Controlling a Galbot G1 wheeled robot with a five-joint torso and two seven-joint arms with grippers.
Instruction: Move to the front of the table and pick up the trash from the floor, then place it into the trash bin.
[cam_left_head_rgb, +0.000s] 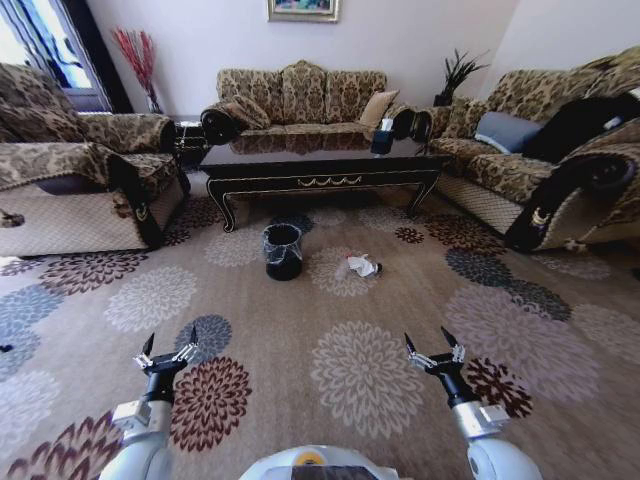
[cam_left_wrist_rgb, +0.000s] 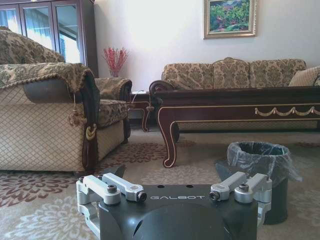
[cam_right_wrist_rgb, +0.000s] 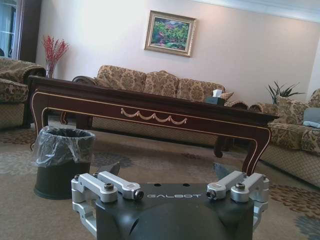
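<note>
The trash (cam_left_head_rgb: 363, 266), a crumpled white wad with a small red-capped piece against it, lies on the patterned floor (cam_left_head_rgb: 330, 400) in front of the dark table (cam_left_head_rgb: 320, 175). Just left of it stands the black trash bin (cam_left_head_rgb: 283, 250) with a crinkly liner over its rim. My left gripper (cam_left_head_rgb: 170, 340) and right gripper (cam_left_head_rgb: 428, 340) are open and empty, low over the carpet, well short of the trash. The left wrist view has the left gripper (cam_left_wrist_rgb: 170, 172) facing the trash bin (cam_left_wrist_rgb: 260, 160) and table (cam_left_wrist_rgb: 240, 100). The right gripper (cam_right_wrist_rgb: 167, 170) faces the trash bin (cam_right_wrist_rgb: 62, 160) and table (cam_right_wrist_rgb: 150, 107).
Sofas ring the carpet: one on the left (cam_left_head_rgb: 80, 180), one behind the table (cam_left_head_rgb: 300, 100), one on the right (cam_left_head_rgb: 540, 160). A dark tissue box (cam_left_head_rgb: 382, 138) sits on the table. Open carpet lies between me and the bin.
</note>
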